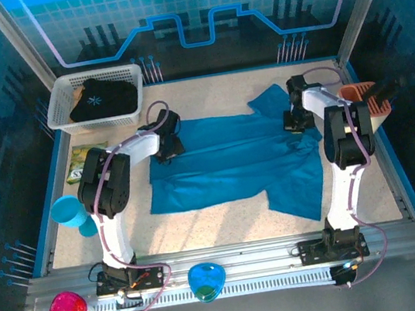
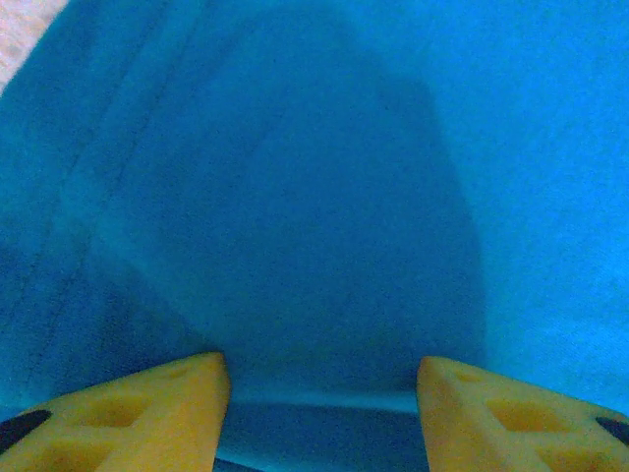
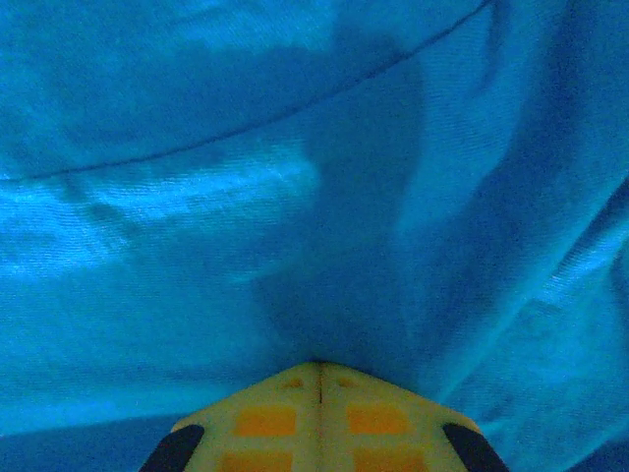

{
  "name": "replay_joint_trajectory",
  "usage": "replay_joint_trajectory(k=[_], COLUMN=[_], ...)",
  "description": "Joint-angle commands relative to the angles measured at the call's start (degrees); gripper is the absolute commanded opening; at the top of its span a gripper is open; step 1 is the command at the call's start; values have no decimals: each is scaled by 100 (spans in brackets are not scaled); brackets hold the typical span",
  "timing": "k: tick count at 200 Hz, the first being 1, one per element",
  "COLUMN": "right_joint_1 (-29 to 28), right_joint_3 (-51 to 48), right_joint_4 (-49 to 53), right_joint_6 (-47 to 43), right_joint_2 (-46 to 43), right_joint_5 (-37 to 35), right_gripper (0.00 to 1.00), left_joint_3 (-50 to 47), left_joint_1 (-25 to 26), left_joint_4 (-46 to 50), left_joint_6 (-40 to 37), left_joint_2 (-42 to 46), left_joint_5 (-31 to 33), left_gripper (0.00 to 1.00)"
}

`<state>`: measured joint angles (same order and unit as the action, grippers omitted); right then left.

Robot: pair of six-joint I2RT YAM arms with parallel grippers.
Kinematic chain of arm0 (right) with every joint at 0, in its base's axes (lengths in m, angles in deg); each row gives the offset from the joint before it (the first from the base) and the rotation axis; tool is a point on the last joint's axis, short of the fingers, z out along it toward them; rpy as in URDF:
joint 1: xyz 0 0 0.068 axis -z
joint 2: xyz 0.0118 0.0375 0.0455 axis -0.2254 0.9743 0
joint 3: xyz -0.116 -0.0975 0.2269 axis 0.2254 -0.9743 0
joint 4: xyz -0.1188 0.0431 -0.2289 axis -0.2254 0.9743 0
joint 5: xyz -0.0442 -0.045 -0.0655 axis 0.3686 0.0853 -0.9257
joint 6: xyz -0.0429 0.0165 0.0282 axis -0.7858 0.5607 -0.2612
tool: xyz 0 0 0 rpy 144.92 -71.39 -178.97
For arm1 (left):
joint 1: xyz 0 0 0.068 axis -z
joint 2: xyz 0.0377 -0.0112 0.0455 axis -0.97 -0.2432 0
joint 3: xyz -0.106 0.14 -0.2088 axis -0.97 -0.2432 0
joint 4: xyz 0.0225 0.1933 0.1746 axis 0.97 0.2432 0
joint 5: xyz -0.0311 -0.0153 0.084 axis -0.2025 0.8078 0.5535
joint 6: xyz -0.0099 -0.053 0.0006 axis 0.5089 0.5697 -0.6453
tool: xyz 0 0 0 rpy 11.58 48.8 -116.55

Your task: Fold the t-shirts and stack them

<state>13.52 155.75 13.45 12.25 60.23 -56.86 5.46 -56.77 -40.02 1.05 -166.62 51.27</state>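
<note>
Top view: the teal-blue t-shirt (image 1: 224, 165) lies spread on the speckled table (image 1: 211, 229), its body running left to right between the two arms. One sleeve points toward the far edge and the other hangs toward the near right. The black t-shirt (image 1: 101, 98), pale starburst print uppermost, sits bundled inside the white basket (image 1: 60, 107) at the far left corner, well apart from the teal one. The left gripper (image 1: 167, 147) rests at the shirt's far left corner, and the right gripper (image 1: 296, 120) at its far right, beside the raised sleeve. Left wrist view: the left gripper (image 2: 322, 393) has its yellow fingers (image 2: 147, 413) standing apart over smooth teal cloth, with a low ridge of fabric lying between them. Right wrist view: the right gripper (image 3: 319, 379) has its fingers pressed together, and creases in the teal cloth converge on the tip, where the fabric is pinched. A light-blue cup (image 1: 67, 211) stands near the table's left edge, clear of both shirts.
</note>
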Motion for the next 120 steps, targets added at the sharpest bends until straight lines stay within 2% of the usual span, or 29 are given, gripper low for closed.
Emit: replay_joint_trajectory(k=[1, 31, 52, 73, 97, 120], right_joint_1=[196, 206, 189, 129, 40, -27], right_joint_3=[-304, -193, 50, 209, 136, -110], right_joint_4=[380, 353, 447, 520, 488, 386], right_joint_6=[55, -27, -103, -150, -141, -76], right_joint_2=[-17, -168, -294, -517, -792, -1036], right_joint_5=[-274, -152, 9, 110, 321, 566], right_gripper=[0, 0, 2, 5, 9, 10], left_joint_3=[-142, 162, 786, 1483, 2115, 2656], left_joint_1=[146, 194, 185, 38, -243, -483], left_joint_4=[361, 641, 1101, 1569, 1810, 1950], left_joint_6=[161, 33, -290, -624, -884, -1079], left_joint_2=[124, 539, 722, 653, 252, -365], left_joint_5=[-305, -135, 334, 621, 594, 393], left_gripper=[56, 63, 72, 75, 74, 66])
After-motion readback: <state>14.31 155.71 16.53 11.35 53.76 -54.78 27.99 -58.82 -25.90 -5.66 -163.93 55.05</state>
